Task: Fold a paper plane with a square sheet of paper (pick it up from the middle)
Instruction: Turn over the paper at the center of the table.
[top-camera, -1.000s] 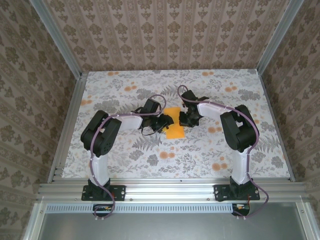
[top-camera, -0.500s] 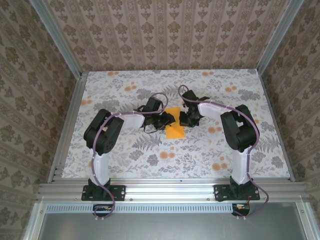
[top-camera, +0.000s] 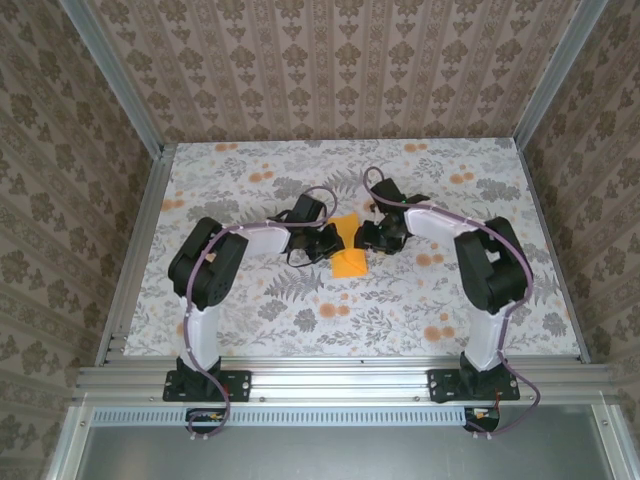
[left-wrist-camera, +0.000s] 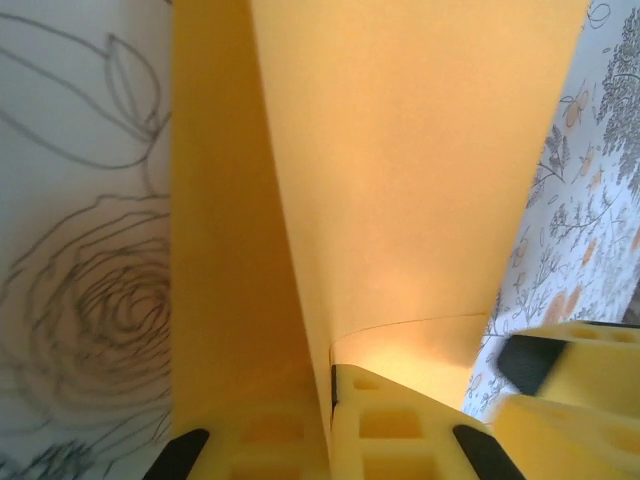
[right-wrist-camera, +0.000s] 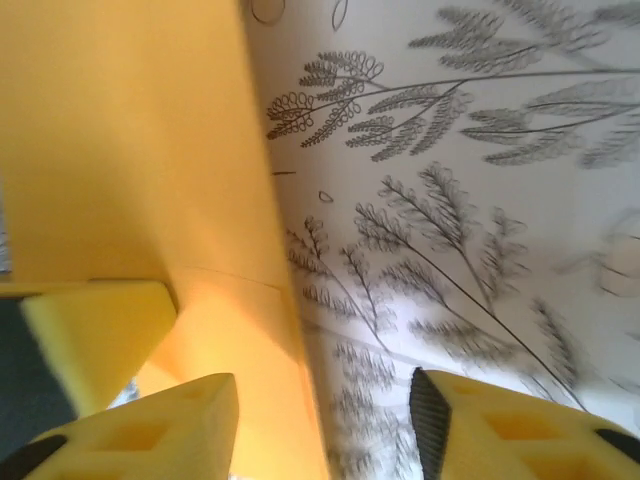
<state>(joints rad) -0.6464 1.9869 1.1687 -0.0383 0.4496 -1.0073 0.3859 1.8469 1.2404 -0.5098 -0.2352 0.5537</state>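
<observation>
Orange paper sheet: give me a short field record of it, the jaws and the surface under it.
item: orange paper sheet, creased, not yet a plane
place: on the floral-print table, at its centre, between the two arms
left jaws: shut, pinching one edge of the sheet
right jaws: open, the opposite edge lying between them
contact: left side gripped, right side not clamped

Plain orange-yellow square sheet of paper (top-camera: 350, 262); white table (top-camera: 250, 300), grey fern print, orange flowers; beige damask-striped walls (top-camera: 330, 70).
</observation>
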